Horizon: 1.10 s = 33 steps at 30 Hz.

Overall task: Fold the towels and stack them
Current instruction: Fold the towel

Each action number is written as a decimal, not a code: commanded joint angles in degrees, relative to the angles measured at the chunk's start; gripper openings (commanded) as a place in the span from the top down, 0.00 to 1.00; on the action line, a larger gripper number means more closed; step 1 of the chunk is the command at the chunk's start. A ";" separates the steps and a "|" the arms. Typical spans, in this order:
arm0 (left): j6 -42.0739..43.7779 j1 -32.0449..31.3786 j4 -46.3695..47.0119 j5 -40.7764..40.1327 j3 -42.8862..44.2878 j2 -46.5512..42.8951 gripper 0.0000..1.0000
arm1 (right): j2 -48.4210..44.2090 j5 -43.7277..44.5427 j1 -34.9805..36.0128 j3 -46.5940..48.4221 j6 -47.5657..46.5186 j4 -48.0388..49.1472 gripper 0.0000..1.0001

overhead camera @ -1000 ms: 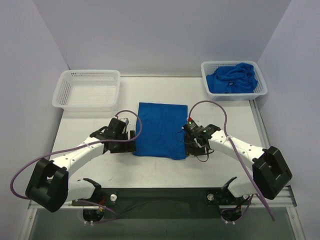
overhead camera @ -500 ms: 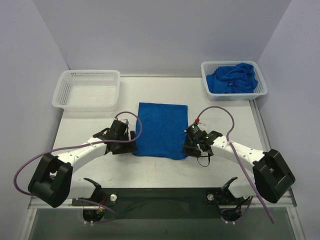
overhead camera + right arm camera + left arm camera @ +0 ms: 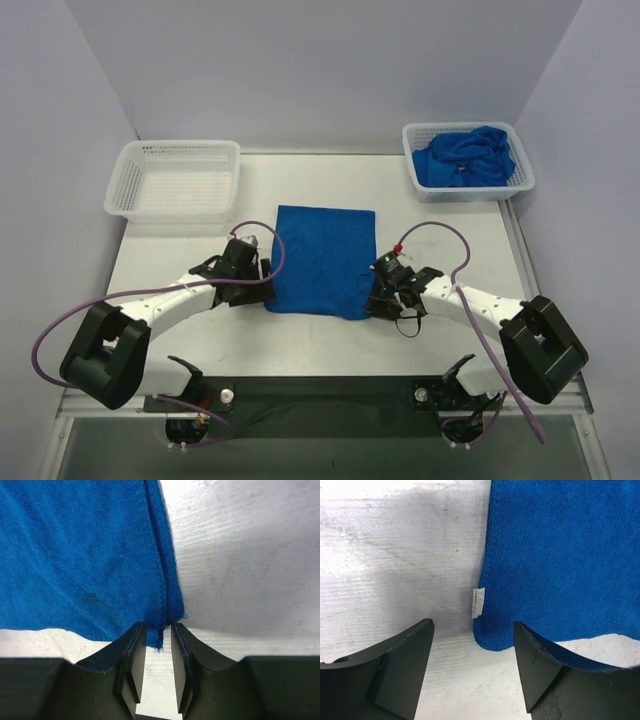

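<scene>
Two baskets: left basket (image 3: 115, 192); right basket (image 3: 521, 168) is holding bunched towels (image 3: 465, 158). One flat towel (image 3: 322, 258): left gripper (image 3: 473, 624) is gaping, right gripper (image 3: 158, 627) is pinching its corner.

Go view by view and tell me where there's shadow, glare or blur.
Top external: even, soft light, only faint shadows on the table, no glare. Left wrist: a grey shadow darkens the surface left of the towel, and the top edge is washed out. Right wrist: weave sharp, a soft shadow beside the towel's edge, bare surface bright at upper right.
</scene>
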 commanded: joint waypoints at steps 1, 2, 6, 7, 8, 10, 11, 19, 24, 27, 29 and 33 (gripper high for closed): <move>-0.29 -0.27 1.34 -0.52 -0.21 1.38 0.25 | 0.94 -0.70 -0.45 -0.37 1.32 0.83 0.73; -0.29 -0.27 1.25 -0.52 -0.21 1.38 0.25 | 1.03 -0.79 -0.45 -0.29 1.32 0.92 0.76; -0.55 -0.27 1.60 -0.52 -0.65 1.73 0.27 | 0.60 -0.44 -0.45 -0.29 1.32 0.92 0.87; -0.46 -0.27 1.60 -0.52 -0.65 1.73 0.27 | 0.33 -0.44 -0.45 -0.20 1.41 0.92 0.90; -0.55 -0.27 1.78 -0.43 -0.74 1.91 0.29 | -0.28 -0.35 -0.36 -0.20 1.41 0.57 0.96; -0.73 -0.27 1.95 -0.34 -0.74 2.00 0.30 | -0.90 0.08 -0.45 0.33 1.15 -0.92 1.00; -0.64 -0.27 2.04 -0.34 -0.74 2.00 0.31 | -1.60 0.52 -0.45 0.68 0.97 -1.97 1.00; -0.90 -0.36 2.22 0.53 -1.00 2.17 0.41 | -5.38 6.06 -0.45 2.26 -0.70 -9.27 1.00; -2.04 -0.71 2.92 2.03 -1.53 2.61 0.50 | -3.37 6.59 -0.36 1.47 -0.87 -8.58 1.00; -2.92 -1.59 3.36 2.56 -2.23 2.70 0.57 | -1.70 7.21 -0.45 1.38 -1.58 -7.43 1.00; -3.62 -2.20 3.71 2.73 -2.50 3.05 0.59 | -0.55 7.12 -0.54 1.38 -1.75 -6.64 1.00; -4.68 -3.70 3.97 2.73 -3.72 2.97 0.60 | 0.77 7.03 -0.54 1.12 -2.11 -5.94 1.00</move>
